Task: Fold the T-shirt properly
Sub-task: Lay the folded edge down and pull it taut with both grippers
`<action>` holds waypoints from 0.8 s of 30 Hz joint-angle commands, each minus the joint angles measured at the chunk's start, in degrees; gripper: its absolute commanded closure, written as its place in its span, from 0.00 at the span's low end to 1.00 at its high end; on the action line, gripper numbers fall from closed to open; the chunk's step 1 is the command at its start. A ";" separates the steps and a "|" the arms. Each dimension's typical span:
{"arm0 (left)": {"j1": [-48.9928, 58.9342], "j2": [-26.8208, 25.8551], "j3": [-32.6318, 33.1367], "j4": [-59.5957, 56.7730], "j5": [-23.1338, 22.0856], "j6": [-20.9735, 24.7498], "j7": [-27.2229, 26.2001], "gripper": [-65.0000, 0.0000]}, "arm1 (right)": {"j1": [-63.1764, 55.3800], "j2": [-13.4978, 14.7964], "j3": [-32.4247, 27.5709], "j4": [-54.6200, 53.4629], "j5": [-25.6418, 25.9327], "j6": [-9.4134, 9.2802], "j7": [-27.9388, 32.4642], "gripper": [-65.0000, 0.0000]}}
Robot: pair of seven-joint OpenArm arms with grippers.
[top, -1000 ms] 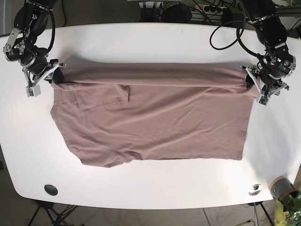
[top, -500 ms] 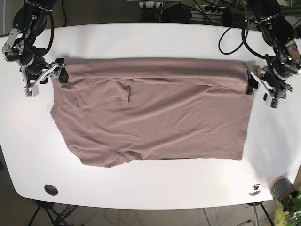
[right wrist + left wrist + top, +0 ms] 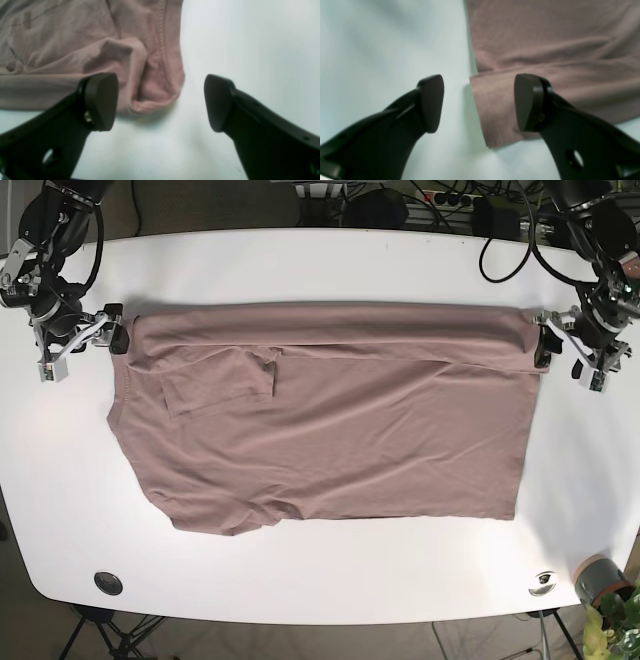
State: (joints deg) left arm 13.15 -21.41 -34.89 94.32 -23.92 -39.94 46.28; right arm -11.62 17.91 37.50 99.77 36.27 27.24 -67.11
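A mauve-brown T-shirt (image 3: 320,420) lies flat on the white table (image 3: 320,260), its far edge folded over into a long band. My left gripper (image 3: 566,350) is open just off the shirt's right far corner. In the left wrist view (image 3: 480,102) the folded corner (image 3: 495,110) lies loose between the spread fingers. My right gripper (image 3: 82,340) is open just off the left far corner. In the right wrist view (image 3: 160,102) the bunched corner (image 3: 150,82) lies by the left finger (image 3: 101,100), not pinched.
A grey cup beside a plant (image 3: 600,580) stands at the front right corner. A silver disc (image 3: 543,582) and a black disc (image 3: 108,583) sit near the front edge. Cables hang behind the table's far edge (image 3: 440,200).
Both grippers carried the shirt's folded far edge toward the back of the table, then let go and moved outward off the corners. The shirt now lies released.
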 commanded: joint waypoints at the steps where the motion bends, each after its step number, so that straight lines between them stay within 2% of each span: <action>1: 0.70 -1.05 0.39 0.84 1.99 -0.06 -3.95 0.37 | 0.50 1.03 0.26 -0.29 0.96 0.40 1.05 0.22; 5: 2.81 -0.61 1.44 -0.39 6.12 -0.06 -8.79 0.37 | 0.50 0.68 0.26 -2.32 1.49 0.40 1.05 0.22; 11: 3.07 1.32 1.36 -4.61 9.90 -0.06 -16.52 0.37 | 0.58 -0.90 0.17 -3.63 1.05 0.40 1.31 0.22; 14: 3.25 1.41 1.62 -5.31 10.16 -0.06 -17.23 0.37 | 0.58 -0.90 -1.06 -4.25 0.96 0.40 1.84 0.22; 19: 2.90 2.64 1.71 -9.27 10.25 -0.06 -17.49 0.37 | 0.58 -0.64 -5.01 -6.80 0.87 0.23 6.23 0.22; 24: 2.90 2.73 1.71 -10.32 10.34 -0.06 -17.49 0.38 | 0.67 -0.46 -5.72 -10.76 0.78 0.23 8.34 0.22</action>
State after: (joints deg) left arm 16.56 -17.54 -32.84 83.22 -12.91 -39.92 29.98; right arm -11.31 16.05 31.44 89.67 36.45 27.40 -60.31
